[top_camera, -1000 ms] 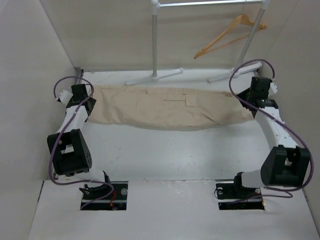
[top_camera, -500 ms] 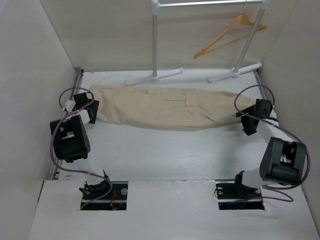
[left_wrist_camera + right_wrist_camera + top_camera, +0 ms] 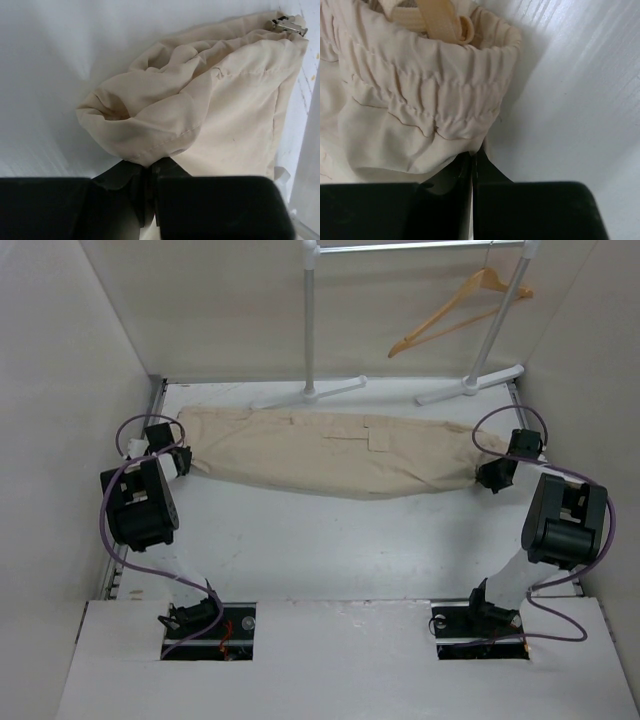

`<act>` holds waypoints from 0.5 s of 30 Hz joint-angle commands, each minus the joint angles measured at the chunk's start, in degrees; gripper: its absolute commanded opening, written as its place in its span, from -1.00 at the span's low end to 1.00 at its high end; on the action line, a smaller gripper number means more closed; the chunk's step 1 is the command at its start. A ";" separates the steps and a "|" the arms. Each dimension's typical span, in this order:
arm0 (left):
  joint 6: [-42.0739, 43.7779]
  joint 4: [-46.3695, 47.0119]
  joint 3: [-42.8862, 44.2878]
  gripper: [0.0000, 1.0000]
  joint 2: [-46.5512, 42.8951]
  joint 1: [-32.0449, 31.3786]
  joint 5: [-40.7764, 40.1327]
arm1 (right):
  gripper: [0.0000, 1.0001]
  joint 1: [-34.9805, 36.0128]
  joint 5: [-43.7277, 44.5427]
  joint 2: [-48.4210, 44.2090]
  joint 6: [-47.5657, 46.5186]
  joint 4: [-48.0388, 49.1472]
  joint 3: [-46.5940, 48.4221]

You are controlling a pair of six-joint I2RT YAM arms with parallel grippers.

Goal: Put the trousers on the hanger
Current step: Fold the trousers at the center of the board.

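The beige trousers (image 3: 330, 452) lie stretched left to right across the white table. My left gripper (image 3: 182, 458) is shut on the cloth at their left end. In the left wrist view a bunched fold of the trousers (image 3: 210, 100) is pinched by that gripper (image 3: 150, 167). My right gripper (image 3: 484, 476) is shut on their right end. The right wrist view shows the gathered waistband (image 3: 420, 100) nipped at its edge by that gripper (image 3: 472, 157). The wooden hanger (image 3: 405, 343) hangs tilted from the rack bar at the back right, well beyond both grippers.
A white clothes rack (image 3: 310, 320) stands at the back, its feet (image 3: 305, 395) resting on the table just behind the trousers. Plain walls close in the left and right sides. Purple cables loop over both wrists.
The right arm has drawn back from the far side and both grippers have come down. Both grippers have shut on the two ends of the trousers, which have shifted slightly.
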 commanded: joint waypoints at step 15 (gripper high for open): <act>11.32 -23.15 -11.86 -0.97 -22.89 7.31 -18.60 | -1.00 -1.03 5.55 -23.22 3.54 -5.08 -17.28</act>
